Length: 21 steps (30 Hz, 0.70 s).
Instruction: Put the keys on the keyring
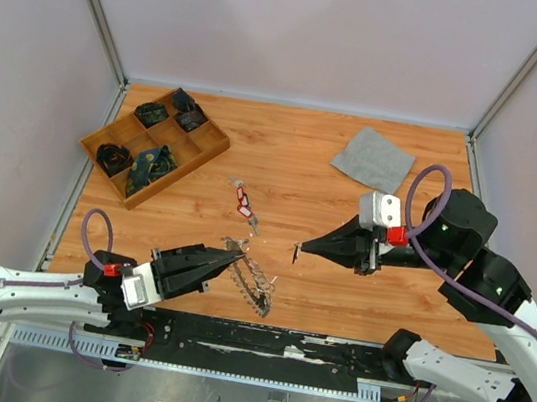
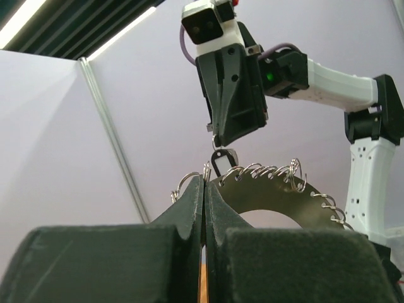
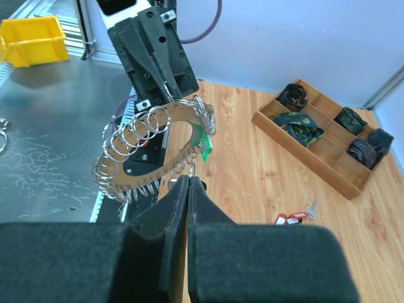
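Wood tabletop (image 1: 335, 297), pale lilac enclosure walls (image 1: 305, 25), aluminium corner posts (image 1: 96, 3), ceiling light strip (image 2: 120, 33), scratched steel bench (image 3: 44, 139) alongside

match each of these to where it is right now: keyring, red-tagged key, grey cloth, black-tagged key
Things
1. keyring
2. red-tagged key
3. grey cloth
4. black-tagged key

Places
a. hanging from the tip of the right tool
b. lying loose on the table, nothing touching it
c. pinched in the left tool
d. flat near the far right corner of the table

Pairs: 1-c, 2-b, 3-d, 4-a
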### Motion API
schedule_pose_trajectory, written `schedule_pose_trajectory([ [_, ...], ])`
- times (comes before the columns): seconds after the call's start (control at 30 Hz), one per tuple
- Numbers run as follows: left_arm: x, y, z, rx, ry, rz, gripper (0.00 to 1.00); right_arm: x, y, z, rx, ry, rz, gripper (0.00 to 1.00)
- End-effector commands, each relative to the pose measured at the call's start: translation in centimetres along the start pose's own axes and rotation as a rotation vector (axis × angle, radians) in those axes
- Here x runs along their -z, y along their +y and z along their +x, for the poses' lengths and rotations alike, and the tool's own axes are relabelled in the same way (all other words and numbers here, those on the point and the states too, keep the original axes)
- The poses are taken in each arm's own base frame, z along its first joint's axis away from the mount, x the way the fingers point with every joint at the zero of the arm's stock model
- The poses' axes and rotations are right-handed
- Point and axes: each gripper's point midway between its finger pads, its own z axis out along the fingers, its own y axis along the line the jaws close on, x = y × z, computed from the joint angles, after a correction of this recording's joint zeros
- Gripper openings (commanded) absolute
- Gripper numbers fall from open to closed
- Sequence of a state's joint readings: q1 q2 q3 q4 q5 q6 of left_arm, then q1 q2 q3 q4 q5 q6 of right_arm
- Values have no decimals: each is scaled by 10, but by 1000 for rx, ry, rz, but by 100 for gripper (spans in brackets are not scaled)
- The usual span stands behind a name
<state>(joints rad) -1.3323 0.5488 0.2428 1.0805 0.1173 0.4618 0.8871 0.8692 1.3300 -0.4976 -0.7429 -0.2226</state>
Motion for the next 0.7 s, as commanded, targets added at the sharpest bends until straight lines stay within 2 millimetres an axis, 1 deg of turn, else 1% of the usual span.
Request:
schedule_pose_trajectory([
  [0.0,-3,20,-27,62,-106,-108,0,-13,3,-6,-19,-46,-67,1],
  [0.3,-2,27,-21,104,-84,-157,1,-33,-9,-5,-55,-61,-89,1],
  [0.43,-2,28,-18,116,-68,-167,1,-36,-9,-9,-62,-82,-104,1],
  [0.67,-4,26,-15,129,-56,-160,1,-46,-6,-7,-81,-83,-155,1],
])
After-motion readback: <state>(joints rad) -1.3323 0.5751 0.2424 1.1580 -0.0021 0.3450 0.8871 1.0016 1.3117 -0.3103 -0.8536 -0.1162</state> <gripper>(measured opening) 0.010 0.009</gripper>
